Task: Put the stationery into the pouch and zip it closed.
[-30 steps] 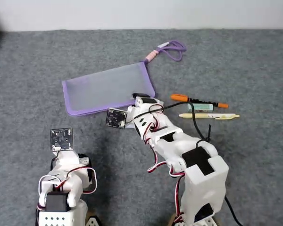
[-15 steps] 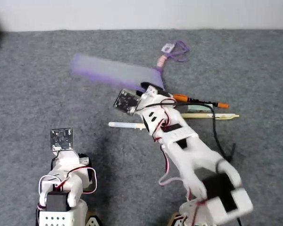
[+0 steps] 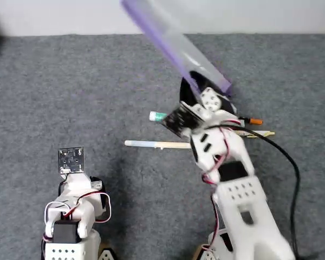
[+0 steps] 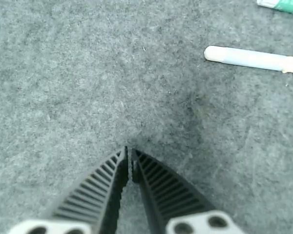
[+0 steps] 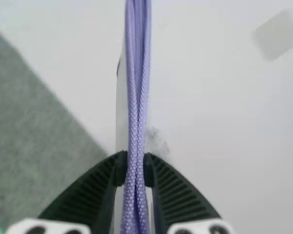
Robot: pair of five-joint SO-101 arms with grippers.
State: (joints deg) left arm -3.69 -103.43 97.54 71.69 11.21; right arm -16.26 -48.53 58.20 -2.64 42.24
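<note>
Lifted off the grey mat [image 3: 54,81] since a second ago, the pouch [image 3: 179,46] now hangs in the air, its purple edge pinched in the right gripper [image 5: 135,168]. The left gripper [image 4: 128,157] sits closed and empty above the mat. A white pen [image 3: 157,144] lies nearby. The pouch's mouth wants holding steady and open towards the left arm, so the pens can slide in.
</note>
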